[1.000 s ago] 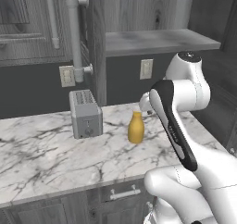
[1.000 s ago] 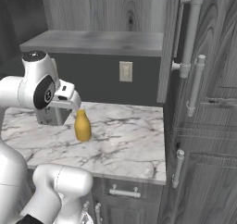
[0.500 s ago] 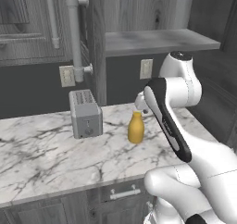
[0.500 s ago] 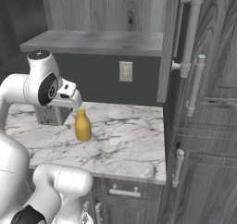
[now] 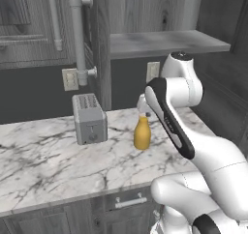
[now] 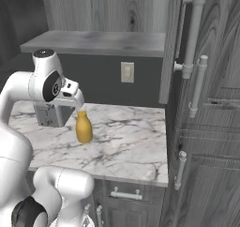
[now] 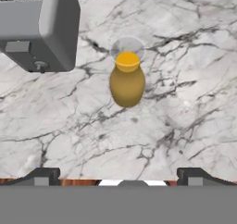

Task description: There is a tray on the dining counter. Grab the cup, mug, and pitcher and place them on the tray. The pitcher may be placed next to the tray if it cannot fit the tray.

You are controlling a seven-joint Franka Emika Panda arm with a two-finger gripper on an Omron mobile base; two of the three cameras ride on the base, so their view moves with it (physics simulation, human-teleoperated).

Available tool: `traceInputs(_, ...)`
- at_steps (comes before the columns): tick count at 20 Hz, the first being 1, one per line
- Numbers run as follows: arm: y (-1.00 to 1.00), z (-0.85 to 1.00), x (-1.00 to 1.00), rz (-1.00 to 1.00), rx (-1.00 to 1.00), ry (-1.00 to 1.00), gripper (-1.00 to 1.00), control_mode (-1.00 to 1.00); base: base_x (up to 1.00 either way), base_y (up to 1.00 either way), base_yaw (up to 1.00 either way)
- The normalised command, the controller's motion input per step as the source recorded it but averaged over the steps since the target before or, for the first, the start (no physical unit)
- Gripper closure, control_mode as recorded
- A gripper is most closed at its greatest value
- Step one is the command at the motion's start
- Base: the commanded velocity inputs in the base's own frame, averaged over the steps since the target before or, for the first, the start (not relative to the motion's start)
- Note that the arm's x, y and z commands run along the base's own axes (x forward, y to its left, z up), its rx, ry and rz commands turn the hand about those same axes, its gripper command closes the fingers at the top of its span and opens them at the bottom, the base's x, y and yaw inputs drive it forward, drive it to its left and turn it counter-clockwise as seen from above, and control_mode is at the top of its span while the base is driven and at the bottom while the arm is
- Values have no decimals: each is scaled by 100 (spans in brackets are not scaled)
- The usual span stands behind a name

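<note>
Since the earlier frame the white arm has shifted its hand only slightly over the marble surface, and the jaws (image 6: 78, 108) still hang just above the neck of the mustard-yellow bottle-shaped pitcher (image 6: 84, 128).

In the left base view the pitcher (image 5: 142, 133) stands upright on the white grey-veined marble surface (image 5: 43, 163), right of the grey metal toaster (image 5: 89, 118) and apart from it. The arm's forearm crosses in front, hiding the hand above the pitcher's neck. A white wall socket (image 5: 70, 79) sits on the dark back wall beside a grey pipe (image 5: 76, 32).

In the right base view the pitcher stands near the left part of the surface (image 6: 136, 144), the toaster (image 6: 50, 114) behind the arm.

In the hand view the jaws (image 7: 119, 176) stand wide apart, nothing between them, their two dark fingertips (image 7: 43, 176) at the bottom. The pitcher (image 7: 127, 79) shows from above, untouched, with the toaster (image 7: 39, 26) at upper left.
</note>
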Motion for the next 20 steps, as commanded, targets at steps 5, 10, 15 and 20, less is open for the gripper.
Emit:
traceInputs(5,0,-2,24,0,0,0,-100,-100,0,0,0)
traceInputs(10,0,-7,25,0,0,0,-100,-100,0,0,0)
traceInputs(15,0,-6,21,0,0,0,-100,-100,0,0,0)
traceInputs(20,0,-29,19,1,0,0,-100,-100,0,0,0)
